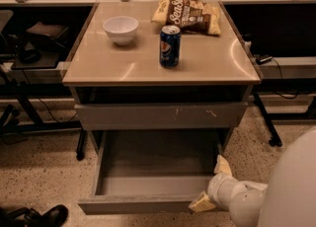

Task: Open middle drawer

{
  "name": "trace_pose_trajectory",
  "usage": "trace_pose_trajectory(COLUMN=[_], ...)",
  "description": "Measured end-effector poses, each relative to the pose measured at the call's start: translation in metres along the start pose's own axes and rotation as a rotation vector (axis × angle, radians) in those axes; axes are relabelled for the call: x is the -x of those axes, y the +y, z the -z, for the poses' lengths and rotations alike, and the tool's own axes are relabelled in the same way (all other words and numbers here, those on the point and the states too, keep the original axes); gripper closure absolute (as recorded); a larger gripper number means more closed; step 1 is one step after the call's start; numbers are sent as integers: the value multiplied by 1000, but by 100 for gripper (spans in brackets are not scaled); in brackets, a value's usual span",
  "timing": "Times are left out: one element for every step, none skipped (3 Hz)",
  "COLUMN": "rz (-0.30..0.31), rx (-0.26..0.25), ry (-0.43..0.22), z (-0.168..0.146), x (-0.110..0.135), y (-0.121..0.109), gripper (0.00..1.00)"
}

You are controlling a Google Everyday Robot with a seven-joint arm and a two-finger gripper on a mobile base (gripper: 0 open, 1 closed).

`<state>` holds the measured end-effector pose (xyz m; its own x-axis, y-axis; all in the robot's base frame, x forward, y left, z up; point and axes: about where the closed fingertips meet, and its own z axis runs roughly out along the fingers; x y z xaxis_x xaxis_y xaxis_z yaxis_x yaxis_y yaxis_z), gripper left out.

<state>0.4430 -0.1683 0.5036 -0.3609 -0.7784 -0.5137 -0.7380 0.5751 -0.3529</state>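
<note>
Drawer (pixel 153 164) pulled out below the worktop (pixel 212 65), under a shut drawer front (pixel 158 116).
We see the pincer (pixel 212 184) low beneath the worktop's right front corner, by the open drawer's right end, its yellow tips spread apart, gripping nothing. A can (pixel 170 46), bowl (pixel 120 27) and chip bag (pixel 190 15) sit on the worktop.
</note>
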Motion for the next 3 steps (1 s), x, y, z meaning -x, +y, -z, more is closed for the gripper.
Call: trace_pose_trajectory(rz=[0,-49,-182], rx=[0,-16,-109], ry=[0,-11,-2], z=[0,7,36], x=[0,-6,-33], y=[0,-14,-75], gripper=[0,0,0])
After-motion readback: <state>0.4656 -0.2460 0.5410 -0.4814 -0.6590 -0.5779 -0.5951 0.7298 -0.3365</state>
